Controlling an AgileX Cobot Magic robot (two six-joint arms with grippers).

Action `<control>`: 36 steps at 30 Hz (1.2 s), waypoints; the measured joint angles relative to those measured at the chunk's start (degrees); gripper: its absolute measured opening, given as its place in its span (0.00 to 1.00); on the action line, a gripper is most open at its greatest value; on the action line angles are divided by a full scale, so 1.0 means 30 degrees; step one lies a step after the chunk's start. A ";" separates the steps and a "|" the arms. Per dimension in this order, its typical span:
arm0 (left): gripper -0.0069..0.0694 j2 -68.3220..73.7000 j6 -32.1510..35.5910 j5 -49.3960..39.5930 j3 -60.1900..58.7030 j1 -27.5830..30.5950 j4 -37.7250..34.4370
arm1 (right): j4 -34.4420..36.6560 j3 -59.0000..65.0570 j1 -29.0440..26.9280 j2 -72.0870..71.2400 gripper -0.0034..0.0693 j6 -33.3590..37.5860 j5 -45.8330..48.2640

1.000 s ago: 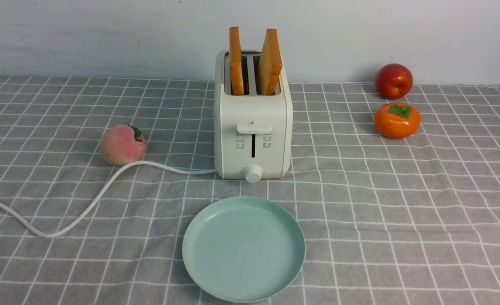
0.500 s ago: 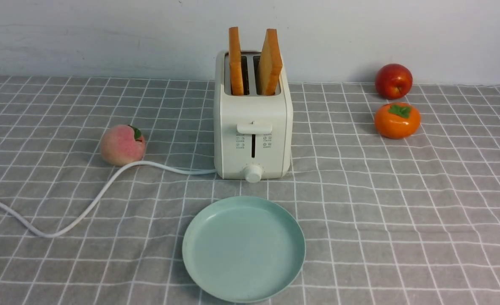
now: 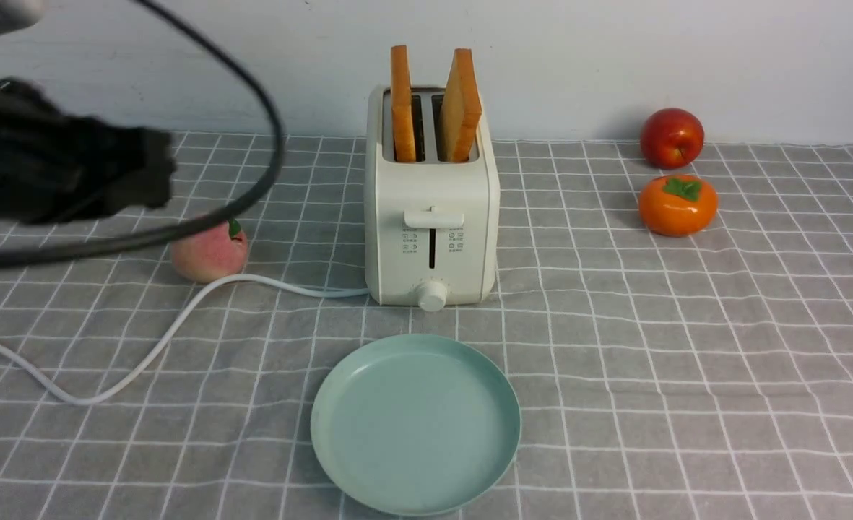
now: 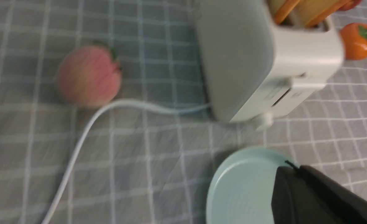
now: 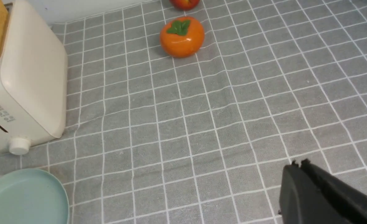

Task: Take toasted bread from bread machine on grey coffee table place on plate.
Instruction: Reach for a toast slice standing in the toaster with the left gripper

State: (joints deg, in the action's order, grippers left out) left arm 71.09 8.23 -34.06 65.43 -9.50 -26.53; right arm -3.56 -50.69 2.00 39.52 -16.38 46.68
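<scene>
Two slices of toasted bread (image 3: 402, 101) (image 3: 461, 105) stand upright in the slots of the cream-white bread machine (image 3: 432, 217) at the back middle of the grey coffee table (image 3: 686, 325). The mint-green plate (image 3: 415, 422) lies bare in front of it. My left gripper (image 4: 290, 169) is shut and empty, in the air left of the bread machine. Its arm (image 3: 65, 177) shows blurred at the far left, raised above the table. My right gripper (image 5: 298, 165) is shut and empty over bare cloth, right of the bread machine (image 5: 31, 84). It is out of the front view.
A pink peach (image 3: 208, 249) lies left of the bread machine, with the white power cord (image 3: 152, 350) curving past it to the left edge. A red apple (image 3: 672, 137) and an orange persimmon (image 3: 677, 204) sit at the back right. A white wall stands behind.
My left arm and its black cable have come into the front view at the far left, blurred by motion. The toast, bread machine and plate have not moved.
</scene>
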 joint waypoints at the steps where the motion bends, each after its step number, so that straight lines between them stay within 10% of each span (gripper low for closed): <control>1: 0.07 0.0692 0.0857 0.0616 0.0523 -0.0304 -0.0727 | 0.0024 -0.0003 0.0000 0.0000 0.03 0.0043 0.0000; 13: 0.11 0.8377 0.4428 0.5206 0.6071 -0.3694 -0.2440 | 0.0792 -0.0019 0.0000 0.0000 0.04 0.0063 0.0360; 26: 0.91 1.3566 0.5434 1.1860 0.7880 -0.4549 -0.3494 | 0.0973 -0.0019 0.0000 0.0000 0.05 0.0068 0.0366; 32: 0.84 1.5010 0.5456 1.3539 0.7900 -0.4549 -0.3595 | 0.0973 -0.0019 0.0000 0.0000 0.06 0.0068 0.0452; 36: 0.49 1.5371 0.5500 1.4866 0.7900 -0.4531 -0.3595 | 0.0973 -0.0019 0.0000 0.0000 0.07 0.0068 0.0704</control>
State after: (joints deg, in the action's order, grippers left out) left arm 117.20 24.74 10.54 89.13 -23.10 -37.31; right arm -0.65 -50.75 2.00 39.52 -16.18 48.79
